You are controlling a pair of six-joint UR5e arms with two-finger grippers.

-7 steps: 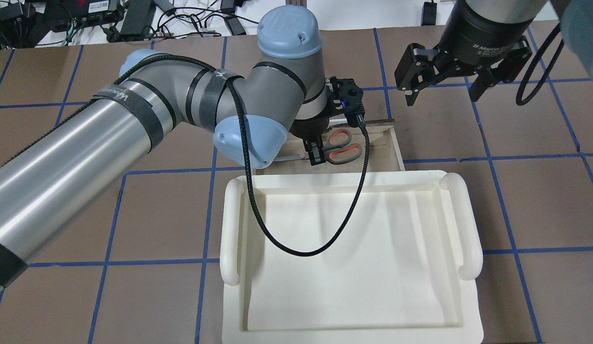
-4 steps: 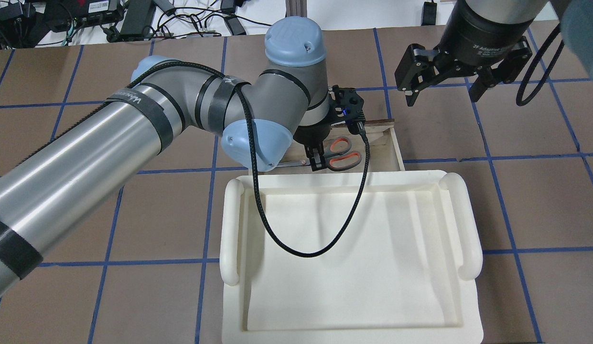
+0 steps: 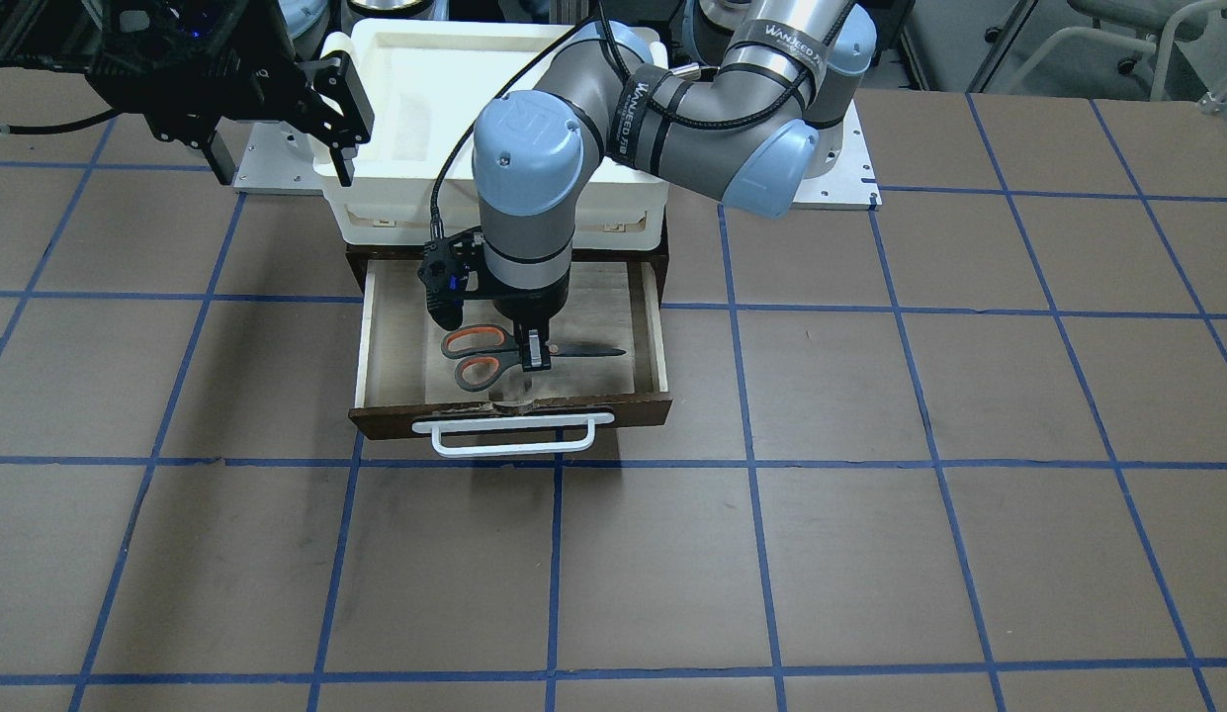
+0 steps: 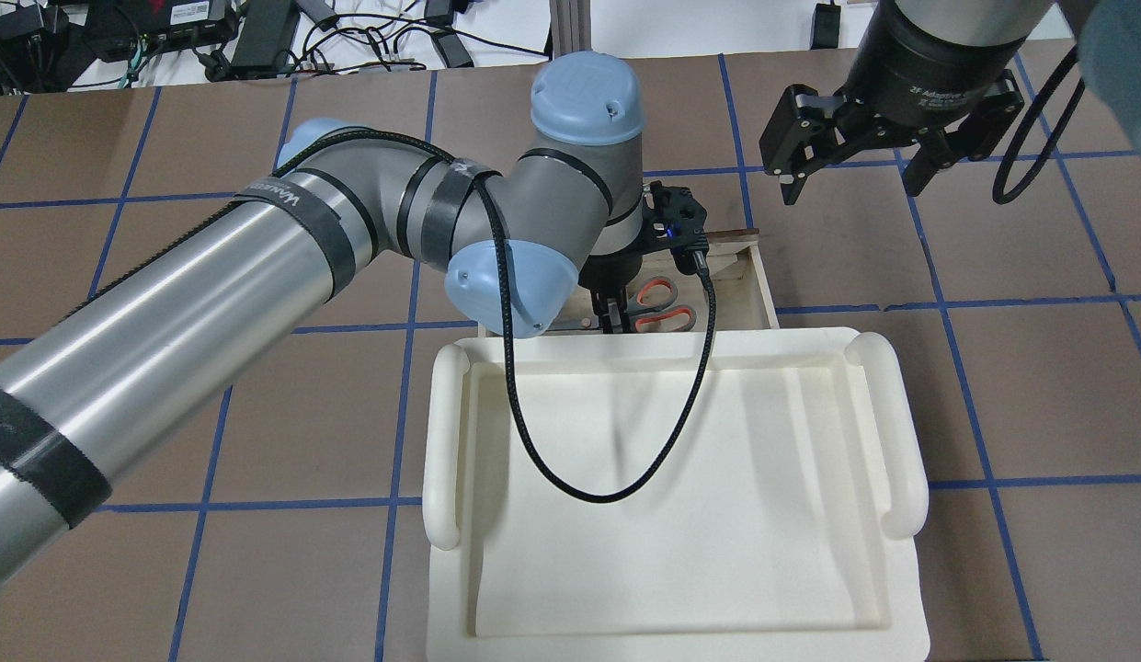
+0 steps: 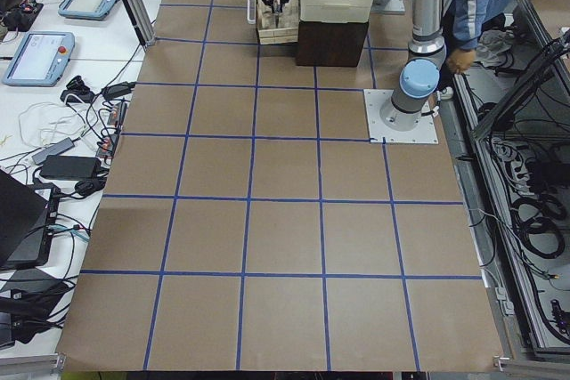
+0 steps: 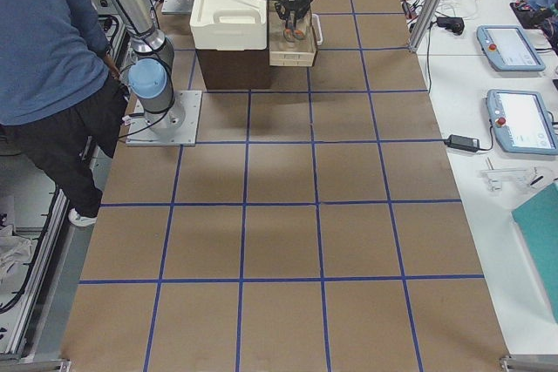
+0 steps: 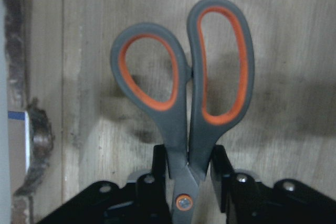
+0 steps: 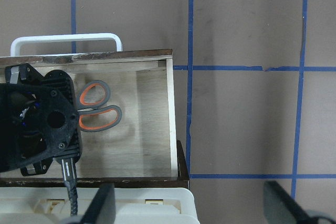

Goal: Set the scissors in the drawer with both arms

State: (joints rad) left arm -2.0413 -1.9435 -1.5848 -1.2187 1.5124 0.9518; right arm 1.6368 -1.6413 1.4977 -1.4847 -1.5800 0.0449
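Note:
The scissors (image 3: 588,350), grey handles lined orange, are inside the open drawer (image 3: 658,341), blades pointing to the view's right. My left gripper (image 3: 534,358) points straight down into the drawer and is shut on the scissors near the pivot. In the left wrist view the fingers (image 7: 219,163) clamp the scissors (image 7: 194,145) just above the pale drawer floor. From overhead, the left gripper (image 4: 611,317) and scissors (image 4: 664,318) sit by the drawer wall (image 4: 763,285). My right gripper (image 4: 852,188) hangs open and empty, high and beside the drawer; it also shows in the front view (image 3: 282,170).
A white plastic bin (image 4: 446,432) sits on top of the dark cabinet, right behind the drawer (image 8: 169,119). The white bar handle (image 3: 514,435) sticks out of the drawer's chipped front. A black cable (image 4: 579,487) from the left wrist droops over the bin.
My left arm has moved down and carried the scissors with it, lower into the drawer. The right gripper has stayed where it was, open.

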